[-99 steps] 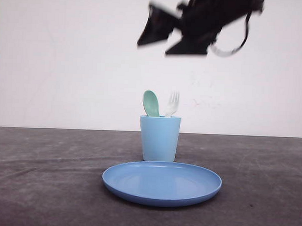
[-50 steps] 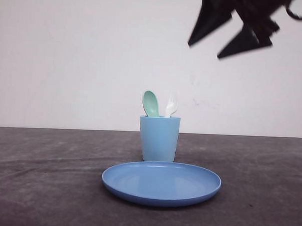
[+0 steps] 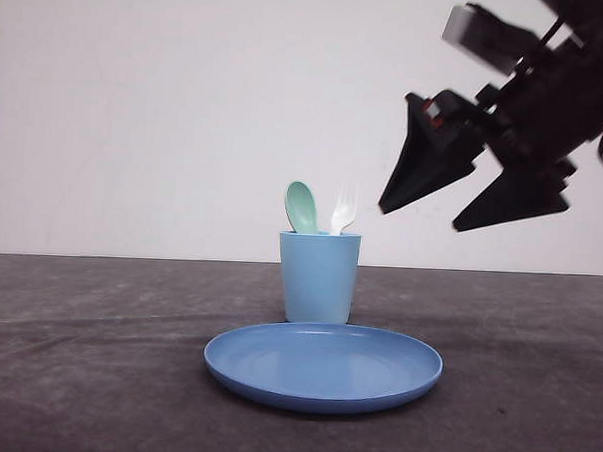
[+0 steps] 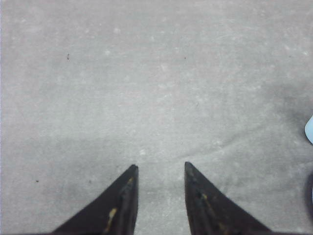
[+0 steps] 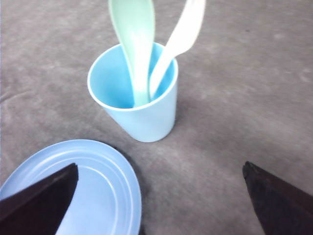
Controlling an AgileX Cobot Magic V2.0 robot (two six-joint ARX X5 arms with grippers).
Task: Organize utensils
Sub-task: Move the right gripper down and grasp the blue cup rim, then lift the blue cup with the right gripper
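Fork (image 3: pixel 342 210) tines blurred; spoon (image 3: pixel 302 207) handle hidden inside cup (image 3: pixel 319 277).

A staged test bench, lab-like rather than a home: a bare white wall (image 3: pixel 136 119) behind a scuffed dark grey table (image 3: pixel 86 357), with only a few plastic dishes set out.

Right end effector (image 3: pixel 418 217) lowered, fingers wide apart, empty; left end effector (image 4: pixel 160 169) slightly parted.
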